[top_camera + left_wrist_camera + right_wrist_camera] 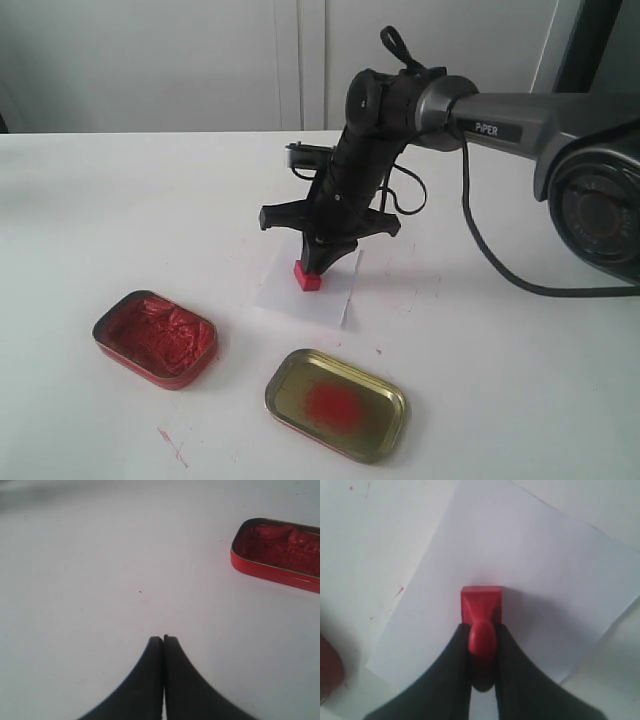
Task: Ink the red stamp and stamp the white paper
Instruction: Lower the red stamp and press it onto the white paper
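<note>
The right pincer (315,265) is closed narrowly around the rounded knob of the red stamp (307,276), one black finger on each side. The stamp's square block points down onto the white paper (330,300) and looks to be resting on it, near the sheet's middle. From the exterior view I see the dark arm (360,150) reaching down from the right, with a black cable (480,250) trailing behind it. The right wrist view comes closer. There the right pincer (482,627) pinches the glossy plastic knob, the red stamp (480,602) shows its sharp-cornered base, and the white paper (520,555) lies thin, flat and skewed on the table (350,555), with tiny red specks (399,591) beside it. Only the left wrist view shows the left pincer (163,639). Its two curved black fingers are pressed together with nothing between them, over bare white table (100,580). A shallow tin (280,550) of lumpy red paste sits nearby. The exterior view shows that tin (155,338) to be rounded and red-walled, and beside it lies a gold metal lid (335,403) with a red smear inside.
</note>
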Action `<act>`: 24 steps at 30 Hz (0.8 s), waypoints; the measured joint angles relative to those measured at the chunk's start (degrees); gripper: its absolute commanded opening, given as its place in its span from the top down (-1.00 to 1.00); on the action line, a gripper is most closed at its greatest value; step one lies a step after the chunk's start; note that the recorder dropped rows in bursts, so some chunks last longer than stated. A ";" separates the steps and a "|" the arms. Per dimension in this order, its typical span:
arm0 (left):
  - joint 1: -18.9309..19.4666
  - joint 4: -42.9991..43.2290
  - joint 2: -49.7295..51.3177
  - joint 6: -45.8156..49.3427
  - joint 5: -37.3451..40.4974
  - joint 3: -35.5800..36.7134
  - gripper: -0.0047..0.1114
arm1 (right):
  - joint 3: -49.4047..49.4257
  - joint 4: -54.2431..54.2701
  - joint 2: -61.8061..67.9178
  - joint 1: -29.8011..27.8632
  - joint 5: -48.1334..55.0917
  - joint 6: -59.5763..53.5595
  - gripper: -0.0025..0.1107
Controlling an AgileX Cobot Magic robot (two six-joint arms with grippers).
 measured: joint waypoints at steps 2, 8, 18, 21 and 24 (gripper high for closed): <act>0.00 0.00 0.00 0.00 0.00 0.00 0.92 | 0.00 0.61 0.00 -0.36 0.12 -0.34 0.96; 0.00 0.00 0.00 0.00 0.00 0.00 0.92 | 0.00 1.44 0.13 -1.24 0.58 -1.06 0.96; 0.00 0.00 0.00 0.00 0.00 0.00 0.92 | -0.10 2.68 0.54 -2.00 1.15 -1.40 0.96; 0.00 0.00 0.00 0.00 0.00 0.00 0.92 | -0.10 3.19 0.54 -2.23 1.27 -1.40 0.96; 0.00 0.00 0.00 0.00 0.00 0.00 0.92 | -0.10 3.58 0.66 -2.46 1.38 -1.40 0.96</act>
